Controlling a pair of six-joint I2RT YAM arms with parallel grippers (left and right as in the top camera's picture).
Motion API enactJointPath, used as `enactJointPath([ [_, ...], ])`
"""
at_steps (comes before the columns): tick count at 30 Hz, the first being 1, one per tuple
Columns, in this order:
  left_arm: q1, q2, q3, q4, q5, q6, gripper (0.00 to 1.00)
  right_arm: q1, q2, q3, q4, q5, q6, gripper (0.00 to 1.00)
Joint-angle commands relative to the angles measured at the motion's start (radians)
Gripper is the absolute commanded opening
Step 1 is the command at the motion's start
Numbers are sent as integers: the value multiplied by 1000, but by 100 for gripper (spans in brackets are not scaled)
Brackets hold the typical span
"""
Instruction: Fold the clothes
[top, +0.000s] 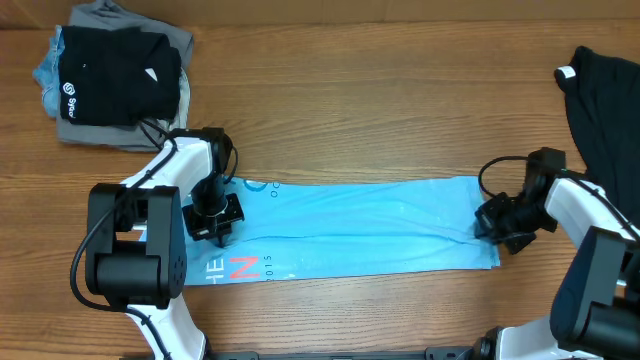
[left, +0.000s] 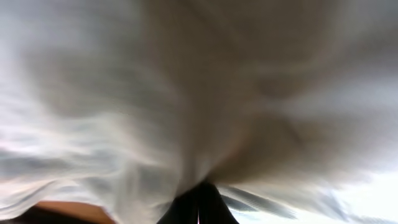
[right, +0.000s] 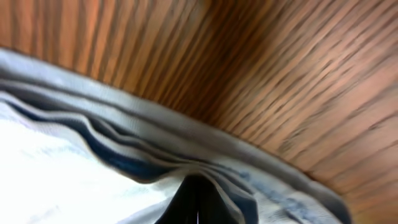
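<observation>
- Clothes in a folded stack (top: 115, 85), a black piece on top, sit at the far left of the table (top: 350, 100).
- Left gripper (top: 218, 222) is at the lettered left end of the light blue T-shirt (top: 360, 225). In its wrist view, cloth gathers into the closed fingertips, so it looks clamped on the fabric.
- The shirt lies across the table's middle as a long flat strip. It is thin, light and limp, so it will likely sag and crease unless it is held at both ends.
- Right gripper (top: 497, 225) is at the strip's right edge, fingers pinched on the layered hem. The ends look like the best places to hold.
- A black garment (top: 605, 95) with a white tag (top: 567, 73) lies unfolded at the far right.
</observation>
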Motion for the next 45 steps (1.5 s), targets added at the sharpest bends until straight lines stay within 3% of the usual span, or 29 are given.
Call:
enactJointPath([
  [1, 18, -23, -18, -9, -134, -40, 4, -16, 4, 51, 2, 92, 11, 4],
  [8, 18, -190, 14, -50, -134, -40, 4, -16, -9, 204, -112, 93, 6, 4],
  [13, 18, -311, 45, -102, -151, -43, 13, -16, -39, 320, -200, 97, -45, 5],
  [14, 18, -333, 50, -111, -162, -54, 17, -16, -43, 334, -215, 97, -58, 12],
  [15, 19, -351, 53, -113, -165, -58, 23, -16, -48, 341, -225, 97, -68, 28],
  [16, 21, -369, 56, -112, -164, -62, 37, -16, -50, 342, -229, 97, -80, 55],
  [17, 23, -384, 57, -112, -157, -71, 61, -17, -51, 342, -233, 101, -89, 100],
  [18, 27, -398, 57, -111, -146, -77, 88, -19, -51, 342, -236, 107, -101, 100],
  [19, 32, -410, 57, -110, -129, -77, 100, -24, -51, 341, -237, 129, -103, 100],
  [30, 32, -413, 55, -104, -96, -107, 100, -41, -50, 248, -169, 95, -203, 100],
  [35, 32, -413, 44, -92, -96, -107, 100, -40, -50, 138, -104, -81, -324, 100],
  [45, 32, -412, 44, -82, -96, -107, 100, -39, -50, -7, 6, -165, -340, 100],
])
